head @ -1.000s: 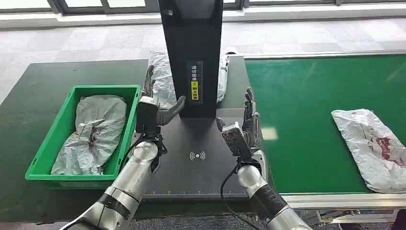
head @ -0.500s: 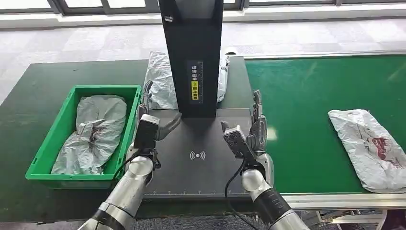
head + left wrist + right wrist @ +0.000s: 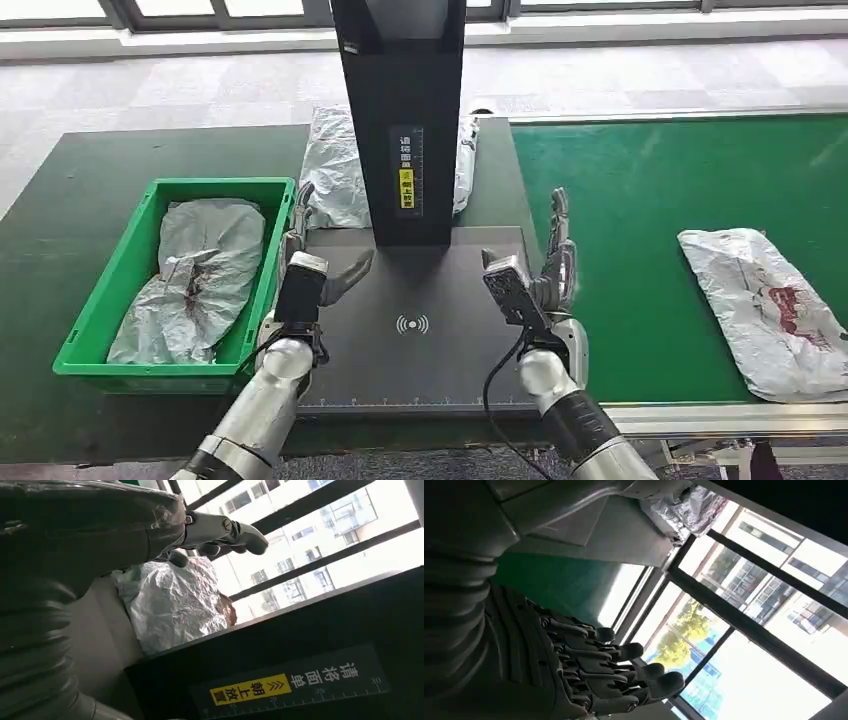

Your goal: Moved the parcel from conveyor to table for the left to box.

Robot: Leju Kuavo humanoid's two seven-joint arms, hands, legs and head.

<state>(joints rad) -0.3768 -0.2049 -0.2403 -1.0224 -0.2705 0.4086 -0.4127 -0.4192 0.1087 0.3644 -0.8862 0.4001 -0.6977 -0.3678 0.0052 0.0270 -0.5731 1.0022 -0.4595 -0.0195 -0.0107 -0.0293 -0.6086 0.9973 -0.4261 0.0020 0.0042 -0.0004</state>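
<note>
A crumpled grey parcel (image 3: 775, 305) with a red mark lies on the green conveyor (image 3: 650, 200) at the right. My right hand (image 3: 540, 275) stands upright and empty, fingers spread, by the conveyor's left edge, well left of that parcel; its straight fingers (image 3: 619, 672) are apart. My left hand (image 3: 310, 265) is raised and empty over the left side of the black scanner base (image 3: 415, 330), thumb out. Another grey parcel (image 3: 340, 165) lies on the table behind the black scanner column (image 3: 400, 120), and the left wrist view has this parcel (image 3: 175, 602) beyond my fingers.
A green crate (image 3: 120, 310) at the left of the dark table (image 3: 80, 180) holds a grey parcel (image 3: 200, 275). The tall scanner column stands between my hands and the far parcel. A metal rail (image 3: 720, 415) edges the conveyor's near side.
The left hand has drawn back toward me and lower in the picture; the right one has shifted right toward the conveyor. The parcel on the conveyor has crept left.
</note>
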